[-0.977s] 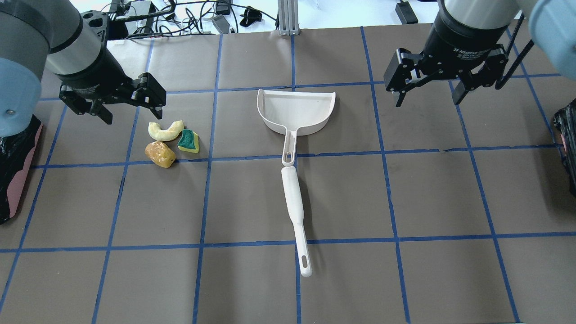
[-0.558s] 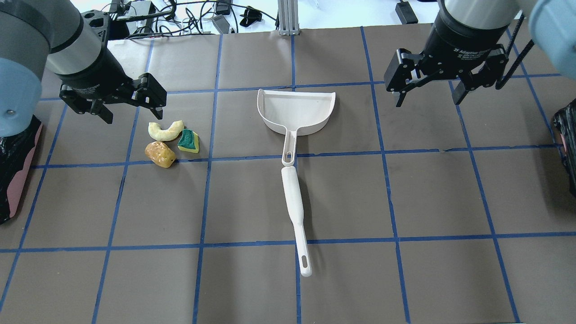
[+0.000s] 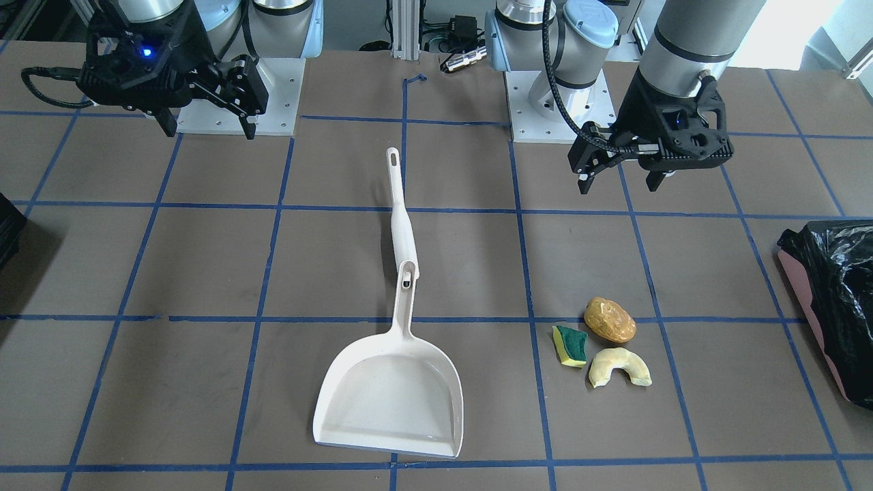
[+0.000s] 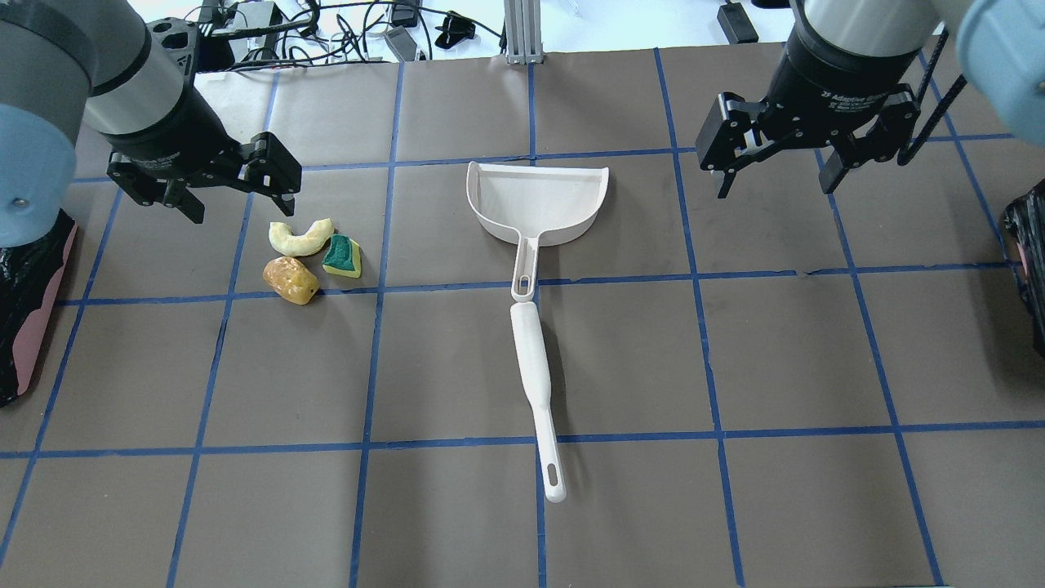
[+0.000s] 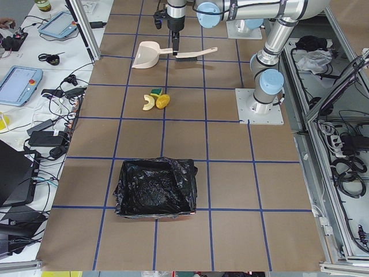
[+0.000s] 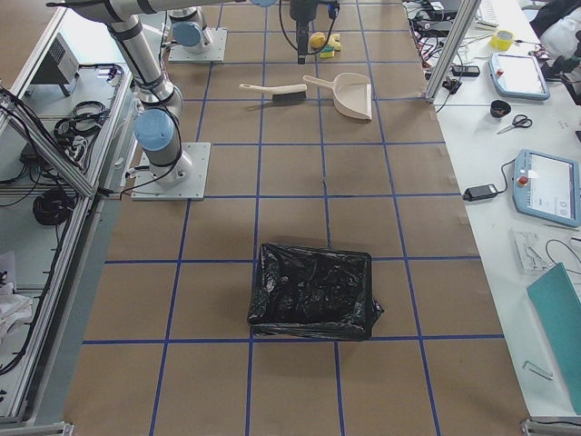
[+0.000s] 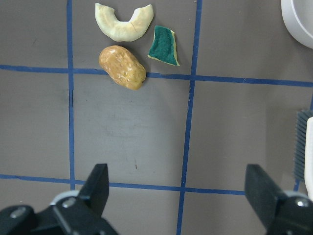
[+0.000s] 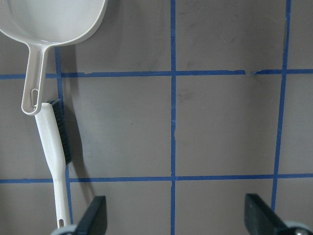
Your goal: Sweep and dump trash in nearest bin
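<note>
The trash lies in a tight cluster left of centre: a pale crescent (image 4: 300,237), a golden-brown lump (image 4: 290,280) and a yellow-and-green sponge (image 4: 342,256). My left gripper (image 4: 245,202) hovers open just behind and above them, holding nothing; its wrist view shows the crescent (image 7: 123,23), lump (image 7: 122,67) and sponge (image 7: 165,45) ahead of the fingers. The bin (image 4: 24,318), pink-sided with a black bag, sits at the left table edge. My right gripper (image 4: 775,192) hangs open and empty at the back right.
A white dustpan (image 4: 539,200) lies mid-table, mouth away from the robot. A white brush (image 4: 535,384) lies in line in front of the dustpan's handle. Another black-bagged container (image 4: 1030,261) stands at the right edge. Cables and boxes lie beyond the far edge.
The right arm has shifted very slightly. The left arm, trash, dustpan and brush have not moved.
</note>
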### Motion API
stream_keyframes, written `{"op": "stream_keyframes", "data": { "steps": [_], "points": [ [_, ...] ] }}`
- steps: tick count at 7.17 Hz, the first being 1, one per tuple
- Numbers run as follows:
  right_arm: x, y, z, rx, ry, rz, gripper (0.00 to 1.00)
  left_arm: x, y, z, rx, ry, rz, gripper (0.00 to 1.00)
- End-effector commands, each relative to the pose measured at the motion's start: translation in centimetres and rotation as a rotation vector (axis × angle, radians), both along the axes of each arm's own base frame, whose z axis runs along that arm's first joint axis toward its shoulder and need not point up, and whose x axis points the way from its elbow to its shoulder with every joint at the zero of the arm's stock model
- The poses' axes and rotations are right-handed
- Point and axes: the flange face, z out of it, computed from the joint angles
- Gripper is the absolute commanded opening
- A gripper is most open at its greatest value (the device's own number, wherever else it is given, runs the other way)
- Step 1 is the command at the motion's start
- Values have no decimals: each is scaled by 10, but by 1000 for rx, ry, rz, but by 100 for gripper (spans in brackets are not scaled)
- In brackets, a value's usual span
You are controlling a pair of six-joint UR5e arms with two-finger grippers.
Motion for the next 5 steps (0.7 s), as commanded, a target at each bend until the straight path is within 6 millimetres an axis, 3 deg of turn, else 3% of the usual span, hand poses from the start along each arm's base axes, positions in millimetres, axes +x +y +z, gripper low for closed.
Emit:
{"op": "stream_keyframes", "data": {
  "steps": [1, 5],
  "points": [
    [0, 1, 0, 0, 0, 2, 100, 5, 0, 2, -6, -37, 6, 100],
    [0, 0, -1, 4, 0, 4, 100, 13, -11, -13, 28, -60, 4, 100]
  ]
}}
